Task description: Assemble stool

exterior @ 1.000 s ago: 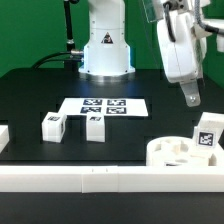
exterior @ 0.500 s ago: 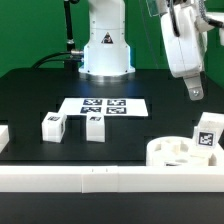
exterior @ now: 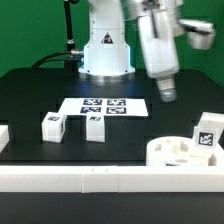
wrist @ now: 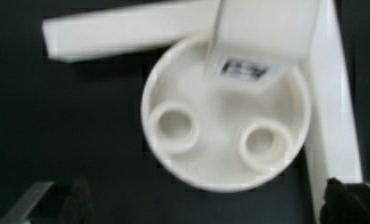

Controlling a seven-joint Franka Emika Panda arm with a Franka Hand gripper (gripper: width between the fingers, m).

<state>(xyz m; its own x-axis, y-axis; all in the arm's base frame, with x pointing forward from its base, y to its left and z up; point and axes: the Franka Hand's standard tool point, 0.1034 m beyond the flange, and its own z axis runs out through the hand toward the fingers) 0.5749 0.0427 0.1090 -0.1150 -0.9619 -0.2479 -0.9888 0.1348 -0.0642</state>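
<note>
The white round seat disc [exterior: 172, 153] lies at the exterior view's front right, against the front rail. One tagged leg [exterior: 207, 132] stands at its far right side. Two more short tagged legs [exterior: 52, 125] [exterior: 95, 127] stand apart at the exterior view's left. My gripper [exterior: 165, 92] hangs well above the table, behind and to the left of the seat, open and empty. In the wrist view the seat [wrist: 208, 120] shows two round sockets, the tagged leg [wrist: 253, 45] lies across its edge, and my dark fingertips [wrist: 351, 195] stand wide apart with nothing between them.
The marker board [exterior: 103, 105] lies flat in the middle, behind the two loose legs. A long white border rail [exterior: 100, 180] runs along the front edge. The robot base [exterior: 105, 45] stands at the back. In the wrist view a rail [wrist: 336, 110] passes beside the seat.
My arm has swung towards the exterior view's left, away from above the seat's far right side. The seat and legs have not moved.
</note>
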